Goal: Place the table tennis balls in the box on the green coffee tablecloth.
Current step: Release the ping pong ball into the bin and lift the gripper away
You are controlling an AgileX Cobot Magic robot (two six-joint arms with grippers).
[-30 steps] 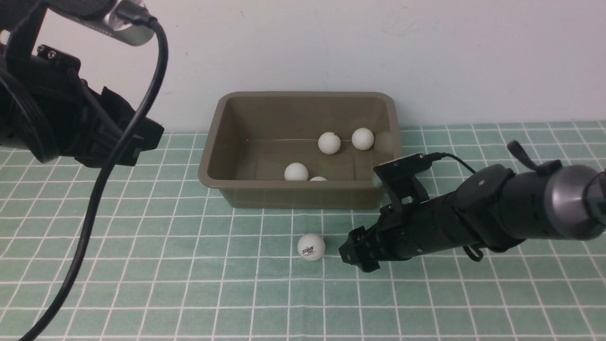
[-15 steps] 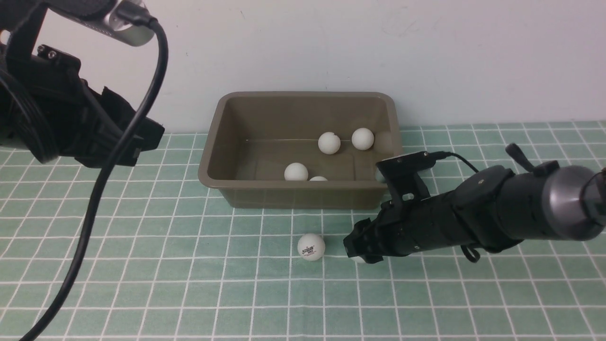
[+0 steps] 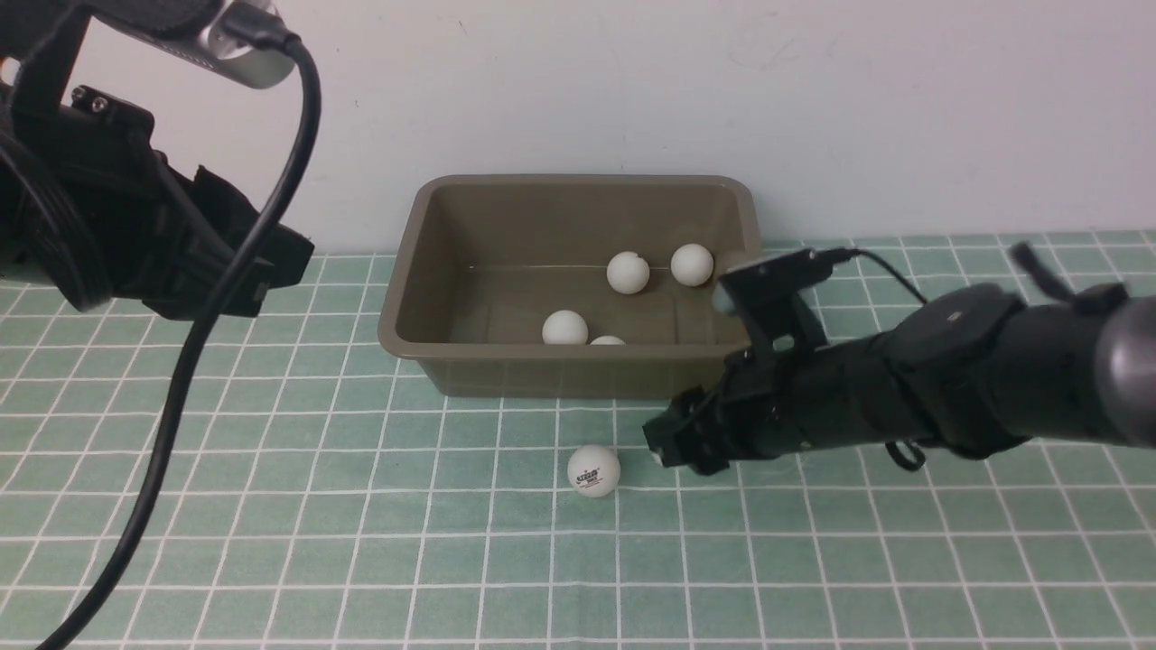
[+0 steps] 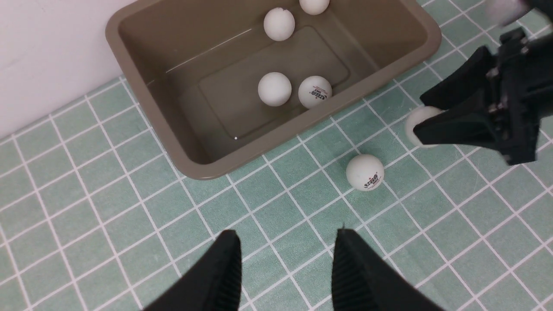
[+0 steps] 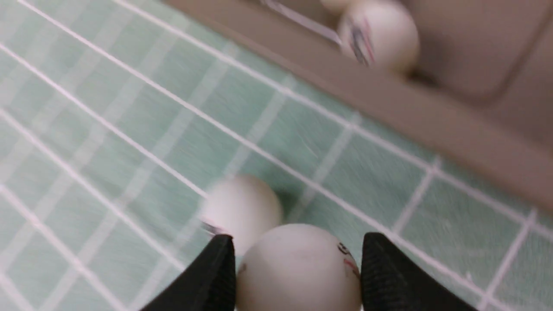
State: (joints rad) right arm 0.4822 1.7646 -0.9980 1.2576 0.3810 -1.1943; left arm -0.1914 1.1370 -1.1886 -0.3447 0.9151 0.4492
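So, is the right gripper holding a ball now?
Yes: the right gripper is shut on a ball, fingers touching both sides.

Now right gripper (image 3: pixel 664 448) around ball (image 5: pixel 298 270), higher.

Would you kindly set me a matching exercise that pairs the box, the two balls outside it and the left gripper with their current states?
Things:
1. box
2. front-logo ball
3. half-hidden ball
4. left gripper

States:
A. open, with nothing between its jaws
B. lying loose on the green tablecloth, in front of the box
C. contains four balls
D. clamped in the right gripper

Pairs: 1-C, 2-B, 3-D, 4-A
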